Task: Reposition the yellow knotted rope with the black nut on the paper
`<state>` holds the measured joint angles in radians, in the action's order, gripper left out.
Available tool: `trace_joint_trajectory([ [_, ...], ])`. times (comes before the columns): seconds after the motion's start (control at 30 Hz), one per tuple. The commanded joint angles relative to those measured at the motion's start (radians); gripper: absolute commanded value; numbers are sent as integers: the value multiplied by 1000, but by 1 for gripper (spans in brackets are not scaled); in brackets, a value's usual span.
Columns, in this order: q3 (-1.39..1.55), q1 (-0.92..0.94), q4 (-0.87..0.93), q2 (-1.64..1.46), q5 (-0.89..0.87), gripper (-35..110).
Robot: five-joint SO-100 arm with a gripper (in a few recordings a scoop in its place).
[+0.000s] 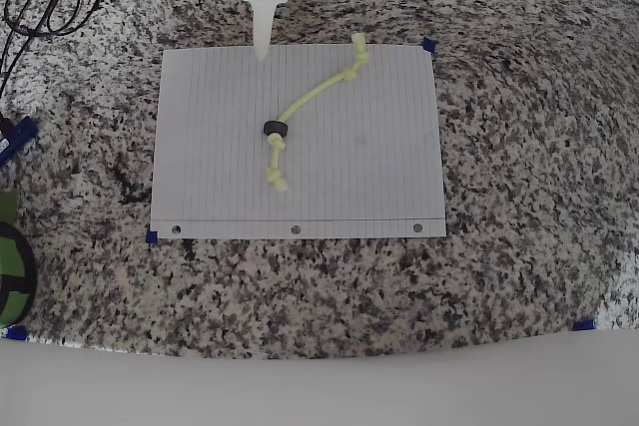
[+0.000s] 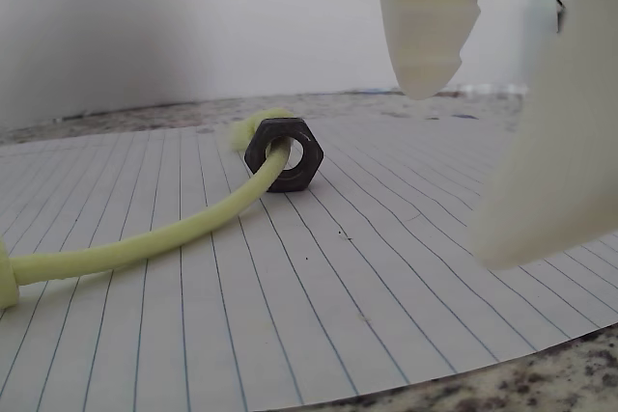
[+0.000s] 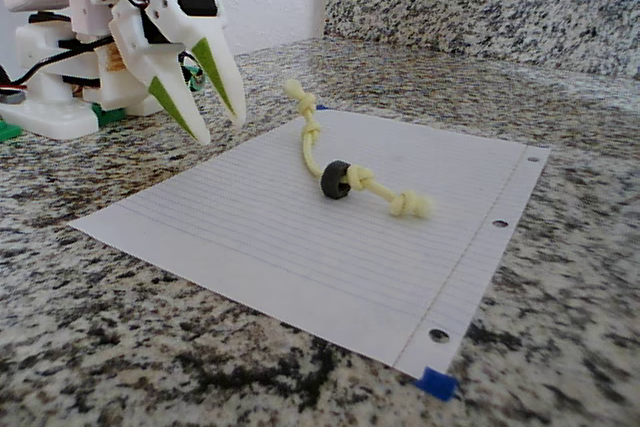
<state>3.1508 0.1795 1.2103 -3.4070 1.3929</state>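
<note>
Pale yellow knotted rope (image 1: 312, 99), black nut (image 1: 275, 129) threaded

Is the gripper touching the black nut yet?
Apart. The fixed view shows the gripper open at the paper's far edge, with bare sheet between its fingertips and the black nut.

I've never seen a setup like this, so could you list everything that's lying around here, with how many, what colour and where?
Paper: one, white and lined, three punched holes along one long edge, flat on the counter.
Rope: one, pale yellow, knotted near both ends, lying across the middle of the paper.
Nut: one, black, threaded on the rope near one end.
Tape marks: several, blue, at paper corners and on the counter.
Cables: black, at the top left of the overhead view.
Counter: one, speckled granite, under everything.
Gripper: one, white with green finger insides, open, over the paper's edge, apart from the rope.
</note>
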Motion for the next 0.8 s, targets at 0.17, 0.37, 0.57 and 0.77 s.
trace_joint_trajectory([
  [0.17, 2, 0, 5, -3, -8, 48],
  [0.37, 2, -3, 5, -3, -8, 48],
  [0.57, 2, -2, 5, -3, -8, 48],
  [0.77, 2, -3, 5, -3, -8, 48],
])
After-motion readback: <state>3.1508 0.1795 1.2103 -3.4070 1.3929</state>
